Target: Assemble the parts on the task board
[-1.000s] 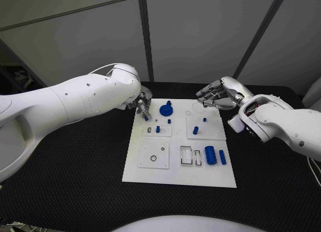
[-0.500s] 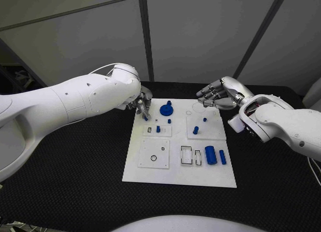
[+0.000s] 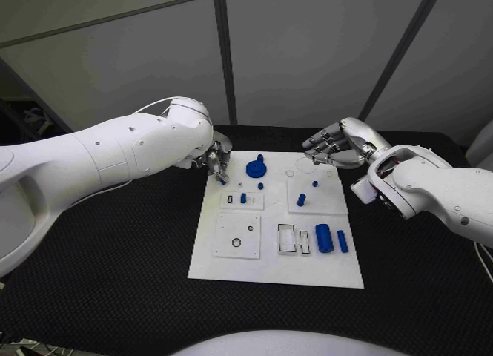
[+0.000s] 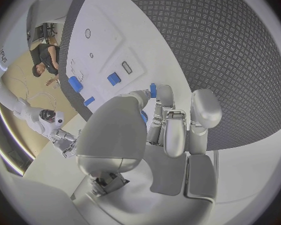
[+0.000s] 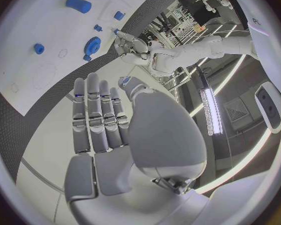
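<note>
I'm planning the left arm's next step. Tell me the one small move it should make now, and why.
Probably carry the small blue part inward over the task board toward an open socket. The left robot hand holds that part at its fingertips by the board's far left corner, not yet over any recess. The right robot hand hovers beyond the far right edge, holding nothing.

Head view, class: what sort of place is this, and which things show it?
Probably a robotics lab or test cell: a white task board with small blue parts on a black table, grey partition panels behind.
</note>
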Robot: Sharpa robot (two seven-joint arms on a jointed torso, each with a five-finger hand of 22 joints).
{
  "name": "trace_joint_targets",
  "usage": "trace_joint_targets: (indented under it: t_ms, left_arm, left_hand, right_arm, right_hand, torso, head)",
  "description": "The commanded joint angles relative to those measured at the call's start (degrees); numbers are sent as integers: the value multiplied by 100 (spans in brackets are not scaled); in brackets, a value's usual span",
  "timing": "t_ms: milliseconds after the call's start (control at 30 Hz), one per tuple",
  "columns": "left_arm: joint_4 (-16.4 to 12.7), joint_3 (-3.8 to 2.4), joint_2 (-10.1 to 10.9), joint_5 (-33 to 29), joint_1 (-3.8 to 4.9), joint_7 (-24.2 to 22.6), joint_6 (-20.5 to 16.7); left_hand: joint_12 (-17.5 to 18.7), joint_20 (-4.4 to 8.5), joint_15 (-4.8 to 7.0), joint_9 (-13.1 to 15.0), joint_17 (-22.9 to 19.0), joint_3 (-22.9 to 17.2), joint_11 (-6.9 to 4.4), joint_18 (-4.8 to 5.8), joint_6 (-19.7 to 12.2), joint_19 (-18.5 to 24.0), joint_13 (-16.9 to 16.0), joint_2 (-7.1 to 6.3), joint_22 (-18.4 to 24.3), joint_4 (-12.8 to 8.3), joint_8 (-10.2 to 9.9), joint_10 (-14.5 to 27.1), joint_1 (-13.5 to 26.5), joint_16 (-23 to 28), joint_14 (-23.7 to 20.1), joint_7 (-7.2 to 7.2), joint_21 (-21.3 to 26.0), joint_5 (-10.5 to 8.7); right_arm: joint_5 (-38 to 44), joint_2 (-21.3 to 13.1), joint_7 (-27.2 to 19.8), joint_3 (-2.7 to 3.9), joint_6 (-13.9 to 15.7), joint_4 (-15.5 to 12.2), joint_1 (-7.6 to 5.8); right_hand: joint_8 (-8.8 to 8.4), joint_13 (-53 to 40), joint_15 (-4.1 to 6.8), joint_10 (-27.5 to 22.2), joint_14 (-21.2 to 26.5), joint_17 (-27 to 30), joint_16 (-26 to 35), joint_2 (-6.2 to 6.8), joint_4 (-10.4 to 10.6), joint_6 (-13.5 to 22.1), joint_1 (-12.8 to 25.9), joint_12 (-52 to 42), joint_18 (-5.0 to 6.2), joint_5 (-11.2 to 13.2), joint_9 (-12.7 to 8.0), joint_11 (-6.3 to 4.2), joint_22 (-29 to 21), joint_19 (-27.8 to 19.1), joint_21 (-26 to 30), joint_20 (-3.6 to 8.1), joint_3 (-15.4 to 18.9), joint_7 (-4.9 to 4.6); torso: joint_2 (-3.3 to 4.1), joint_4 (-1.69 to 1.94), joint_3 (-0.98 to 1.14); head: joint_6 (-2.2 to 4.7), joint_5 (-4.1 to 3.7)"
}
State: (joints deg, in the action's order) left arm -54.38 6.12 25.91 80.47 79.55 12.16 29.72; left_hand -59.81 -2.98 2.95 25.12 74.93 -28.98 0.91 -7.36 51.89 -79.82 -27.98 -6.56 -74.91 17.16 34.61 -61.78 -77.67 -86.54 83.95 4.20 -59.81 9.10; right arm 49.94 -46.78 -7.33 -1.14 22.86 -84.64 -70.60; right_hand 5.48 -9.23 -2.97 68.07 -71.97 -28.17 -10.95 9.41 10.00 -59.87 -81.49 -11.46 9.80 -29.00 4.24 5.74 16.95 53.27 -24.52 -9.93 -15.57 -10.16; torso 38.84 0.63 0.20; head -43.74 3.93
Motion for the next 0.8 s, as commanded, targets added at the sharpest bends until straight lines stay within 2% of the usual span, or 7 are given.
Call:
trace_joint_targets:
  t_ms: [33, 167, 300, 467, 600, 633, 800]
  left_arm:
    - [-117, 0, 114, -207, 13, -218, -362]
    - [-339, 1, 327, -569, 29, -241, -640]
    - [-599, 2, 559, -1143, 43, -106, -874]
    - [-1026, 4, 879, -1864, 50, 304, -1240]
    - [-1501, 15, 1203, -2329, 48, 865, -1790]
    - [-1623, 25, 1283, -2415, 45, 990, -1957]
    - [-2181, 161, 1645, -2656, 23, 1355, -2839]
  left_hand:
    - [55, 5, 23, 68, 719, -859, -93, 137, -40, 11, 15, -45, -455, -753, 42, -124, 156, -28, 330, 0, 80, 9]
    - [101, 19, 44, 173, 746, -1185, -111, 147, -16, -30, 39, -161, -498, -918, 101, -196, 373, -37, 346, -13, 28, 14]
    - [126, 28, 60, 229, 788, -1359, -129, 162, 15, -70, 44, -214, -536, -1039, 130, -257, 491, -53, 366, -35, -38, 44]
    - [144, 45, 81, 290, 850, -1603, -156, 181, 69, -125, 23, -311, -590, -1214, 162, -358, 663, -78, 394, -58, -135, 109]
    - [153, 77, 118, 339, 954, -1871, -193, 218, 151, -221, 17, -430, -679, -1397, 210, -482, 893, -121, 439, -89, -334, 446]
    - [150, 89, 126, 345, 975, -1932, -201, 223, 166, -241, 16, -451, -696, -1438, 224, -510, 954, -130, 448, -99, -372, 495]
    - [134, 134, 176, 355, 1040, -2205, -245, 252, 223, -318, 11, -522, -766, -1624, 302, -631, 1211, -154, 478, -138, -525, 594]
  right_arm:
    - [-15, -7, -30, 3, -15, 3, -9]
    - [-15, -21, -26, 3, -11, 7, -10]
    - [-15, -32, -23, 3, -7, 10, -10]
    - [-15, -49, -19, 3, -4, 4, -10]
    - [-14, -72, -11, 3, 1, -8, -11]
    - [-13, -76, -10, 3, 2, -11, -11]
    - [7, -90, -1, 3, 8, -18, -11]
  right_hand:
    - [-16, 6, -12, 20, -14, -6, 33, -1, 5, 0, 21, 35, 61, -19, 6, 27, -9, 10, 32, -10, -27, -2]
    - [-16, 6, -12, 20, -14, -6, 33, -1, 5, 0, 21, 35, 61, -19, 6, 27, -9, 10, 32, -10, -27, -2]
    - [-16, 6, -12, 20, -14, -6, 33, -1, 5, 0, 21, 35, 61, -19, 6, 27, -9, 10, 32, -10, -27, -2]
    - [-16, 6, -12, 20, -14, -6, 33, -1, 5, 0, 21, 35, 61, -19, 6, 27, -9, 10, 32, -10, -27, -2]
    - [-16, 6, -12, 20, -14, -6, 33, -1, 5, 0, 21, 35, 61, -19, 6, 27, -9, 10, 32, -10, -27, -2]
    - [-16, 6, -12, 20, -14, -6, 33, -1, 5, 0, 21, 35, 61, -19, 6, 27, -9, 10, 32, -10, -27, -2]
    - [-16, 9, -11, 25, -19, -9, 38, -1, 0, -2, 19, 35, 61, -26, 6, 27, -9, 13, 35, -9, -32, -2]
  torso:
    - [-11, 7, 5]
    - [-8, 19, 4]
    - [-13, 37, 7]
    - [-7, 20, 8]
    - [-8, 25, 18]
    - [-9, 26, 20]
    - [-19, 41, 24]
  head:
    - [-1, 8]
    - [5, 6]
    - [4, 9]
    - [5, 32]
    - [0, 52]
    - [-3, 55]
    - [-23, 46]
